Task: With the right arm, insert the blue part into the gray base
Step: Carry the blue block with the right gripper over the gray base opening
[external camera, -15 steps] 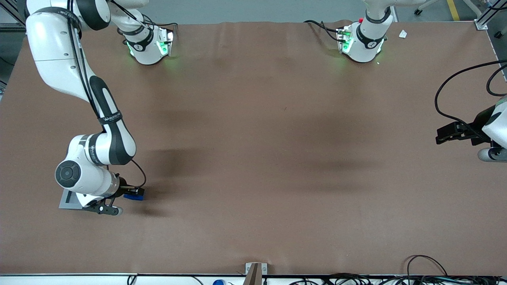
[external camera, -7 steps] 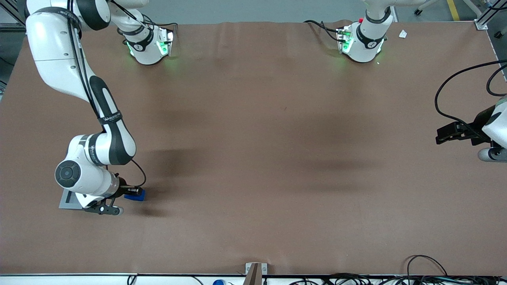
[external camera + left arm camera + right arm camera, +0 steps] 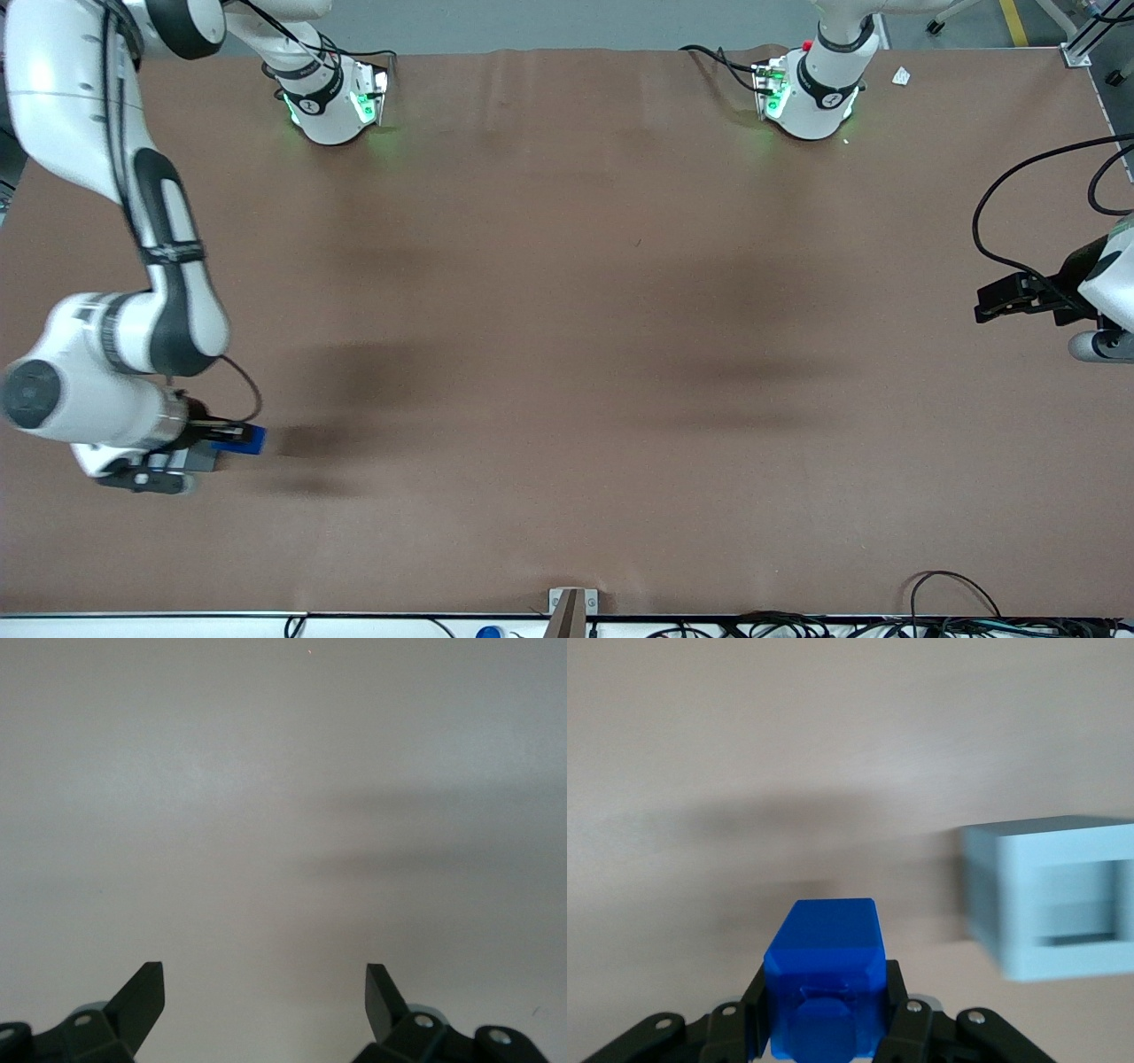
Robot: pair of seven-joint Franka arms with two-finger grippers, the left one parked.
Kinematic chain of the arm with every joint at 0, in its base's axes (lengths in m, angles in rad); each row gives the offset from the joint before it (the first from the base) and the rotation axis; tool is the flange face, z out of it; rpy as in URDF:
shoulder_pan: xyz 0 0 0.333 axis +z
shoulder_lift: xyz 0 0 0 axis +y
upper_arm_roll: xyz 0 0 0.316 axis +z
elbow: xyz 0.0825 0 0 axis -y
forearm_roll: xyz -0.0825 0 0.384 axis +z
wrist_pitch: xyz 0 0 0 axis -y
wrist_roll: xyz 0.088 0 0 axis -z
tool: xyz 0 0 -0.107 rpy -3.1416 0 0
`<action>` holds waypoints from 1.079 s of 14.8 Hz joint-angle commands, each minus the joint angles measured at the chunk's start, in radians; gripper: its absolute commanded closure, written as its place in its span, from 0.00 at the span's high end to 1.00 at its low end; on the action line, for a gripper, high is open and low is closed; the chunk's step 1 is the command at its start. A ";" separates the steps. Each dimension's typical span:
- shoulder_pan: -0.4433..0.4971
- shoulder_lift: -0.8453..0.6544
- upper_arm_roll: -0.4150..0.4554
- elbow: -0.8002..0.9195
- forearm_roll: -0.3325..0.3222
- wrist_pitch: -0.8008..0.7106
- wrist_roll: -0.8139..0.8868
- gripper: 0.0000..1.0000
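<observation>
Right arm (image 3: 133, 266): reaching low over the table (image 3: 567, 337) at the working arm's end, wrist near the left table edge in the front view.
Gripper (image 3: 232, 434): clamped on the blue part, one finger (image 3: 897, 1001) pressed against each side of the block; held above the table surface.
Blue part (image 3: 247, 439): gripped between the fingers, protruding from the fingertips; in the right wrist view (image 3: 826, 988) seen end-on, with a stepped detail on the face toward the camera. Not in the base.
Gray base (image 3: 193, 459): on the table, mostly hidden under the wrist in the front view, only a small gray portion showing just beside the blue part. In the right wrist view (image 3: 1050, 899), square recess visible, unoccupied; block blurred, apart from the blue part.
Obstructions: wrist housing covering most of the base from the front camera; contact between part and base not determinable there.
Surroundings: brown mat over the table; two green-lit arm bases (image 3: 332, 102) at the edge farthest from the front camera; small white scrap (image 3: 901, 77) toward the parked arm's end; cables (image 3: 957, 611) along the nearest edge.
</observation>
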 commanded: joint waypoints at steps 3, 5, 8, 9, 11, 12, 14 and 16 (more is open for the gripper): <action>-0.147 -0.031 0.018 0.027 -0.012 -0.039 -0.192 0.00; -0.154 -0.014 0.017 0.050 -0.014 -0.036 -0.210 0.01; -0.152 0.018 0.017 0.087 -0.047 -0.035 -0.213 0.00; -0.154 0.038 0.017 0.104 -0.055 -0.038 -0.215 0.00; -0.158 0.078 0.017 0.145 -0.057 -0.048 -0.227 0.00; -0.163 0.093 0.017 0.167 -0.057 -0.055 -0.242 0.00; -0.170 0.115 0.018 0.201 -0.055 -0.072 -0.249 0.00; -0.172 0.132 0.018 0.213 -0.048 -0.073 -0.244 0.00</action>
